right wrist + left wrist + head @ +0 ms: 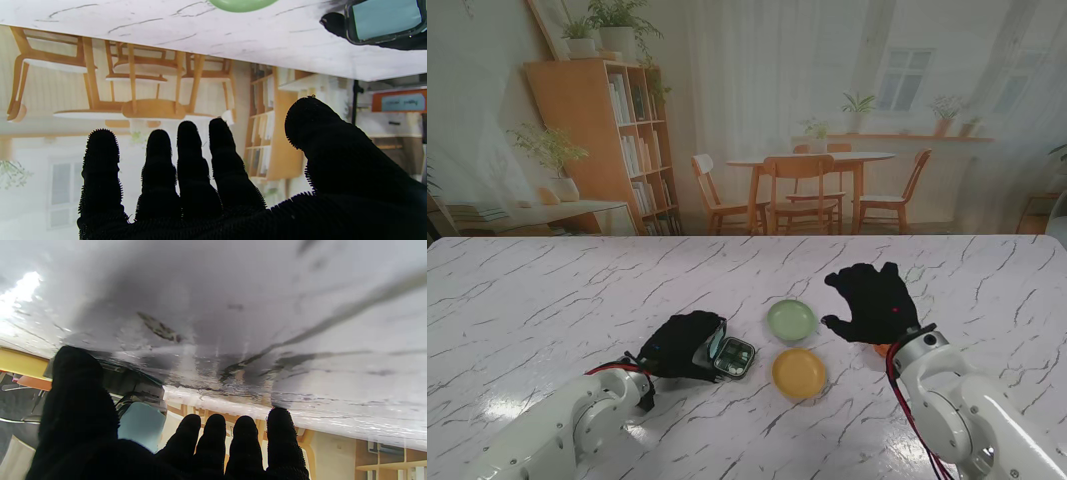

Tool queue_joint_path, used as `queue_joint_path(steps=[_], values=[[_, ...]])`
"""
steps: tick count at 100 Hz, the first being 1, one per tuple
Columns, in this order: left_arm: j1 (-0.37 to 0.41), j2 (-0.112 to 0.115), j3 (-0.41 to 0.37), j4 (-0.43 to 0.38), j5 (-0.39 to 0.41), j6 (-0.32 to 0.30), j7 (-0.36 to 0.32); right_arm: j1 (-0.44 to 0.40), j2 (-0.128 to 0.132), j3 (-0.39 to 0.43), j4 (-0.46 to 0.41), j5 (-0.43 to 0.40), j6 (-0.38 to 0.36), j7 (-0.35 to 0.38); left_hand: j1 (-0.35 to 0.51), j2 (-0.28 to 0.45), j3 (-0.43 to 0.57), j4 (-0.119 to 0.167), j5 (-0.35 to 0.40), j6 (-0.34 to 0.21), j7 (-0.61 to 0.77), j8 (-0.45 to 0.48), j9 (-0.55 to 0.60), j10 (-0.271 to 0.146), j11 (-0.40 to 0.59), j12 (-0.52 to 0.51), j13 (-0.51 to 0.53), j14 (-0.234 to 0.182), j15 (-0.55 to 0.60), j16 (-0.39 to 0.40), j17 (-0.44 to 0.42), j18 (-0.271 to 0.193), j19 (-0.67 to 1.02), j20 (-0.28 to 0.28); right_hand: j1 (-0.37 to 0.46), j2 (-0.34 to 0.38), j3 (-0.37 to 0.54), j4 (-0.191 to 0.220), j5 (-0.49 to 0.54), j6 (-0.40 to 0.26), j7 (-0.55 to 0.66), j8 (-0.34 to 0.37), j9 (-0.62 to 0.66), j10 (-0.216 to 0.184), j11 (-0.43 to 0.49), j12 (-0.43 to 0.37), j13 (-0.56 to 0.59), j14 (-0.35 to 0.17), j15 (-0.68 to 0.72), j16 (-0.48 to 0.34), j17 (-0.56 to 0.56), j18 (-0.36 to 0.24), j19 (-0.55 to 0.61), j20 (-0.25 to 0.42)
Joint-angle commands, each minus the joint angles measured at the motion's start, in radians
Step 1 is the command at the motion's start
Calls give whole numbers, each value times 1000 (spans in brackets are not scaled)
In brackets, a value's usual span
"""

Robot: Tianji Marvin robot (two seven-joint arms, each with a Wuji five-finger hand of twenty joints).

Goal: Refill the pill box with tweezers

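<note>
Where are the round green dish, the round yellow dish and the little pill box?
Round green dish [791,319], stand view, middle of its bowl.
Round yellow dish [798,372], stand view, middle of its bowl.
Dark-framed pill box [735,356], stand view, its pale lid beside the left hand [683,345].

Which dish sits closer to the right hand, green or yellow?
The green dish, the one farther from me, lies just left of the right hand; the yellow dish sits nearer to me.
</note>
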Motion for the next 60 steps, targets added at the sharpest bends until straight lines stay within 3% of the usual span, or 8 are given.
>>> queue_joint_path(steps=[1,20,39,48,60], values=[[8,-6,11,13,-1,-31,-9,11,-10,-22,2,-1,6,-8,32,-29,5,16,-19,-29,14,28,19,-27,16,15,-17,-29,19,12,14,-31,25,7,3,-10,23,18,38,-17,27,14,45,-3,32,23,26,21,58,37,27,-86,43,40],[15,-4,8,7,7,-30,-10,81,-19,-127,46,41,42,-67,47,-25,5,15,-3,-50,44,69,39,-48,23,20,-15,-41,25,12,17,-36,24,7,44,52,-3,25,84,-63,82,38,123,-15,165,99,83,30,327,171,122,-150,161,186],[25,-2,3,-1,15,-30,-8,145,-35,-237,74,107,76,-117,56,-23,4,15,9,-64,61,101,57,-62,28,23,-10,-51,27,11,16,-38,24,7,107,140,-50,30,165,-116,154,62,210,-36,245,137,150,14,472,231,189,-202,247,258],[26,-3,5,1,15,-30,-4,184,-45,-298,103,135,101,-160,58,-22,4,15,15,-68,65,109,62,-65,28,24,-9,-52,27,11,14,-37,23,6,188,138,-71,-38,165,-153,327,-76,262,-54,254,132,180,-1,484,226,195,-203,249,261],[26,-3,9,5,15,-32,4,239,-58,-369,135,204,127,-156,58,-18,3,14,15,-68,66,116,65,-67,28,25,-9,-55,27,10,14,-35,23,6,261,187,-115,-45,174,-160,411,-141,295,-68,213,111,190,-25,426,196,158,-176,187,227]])
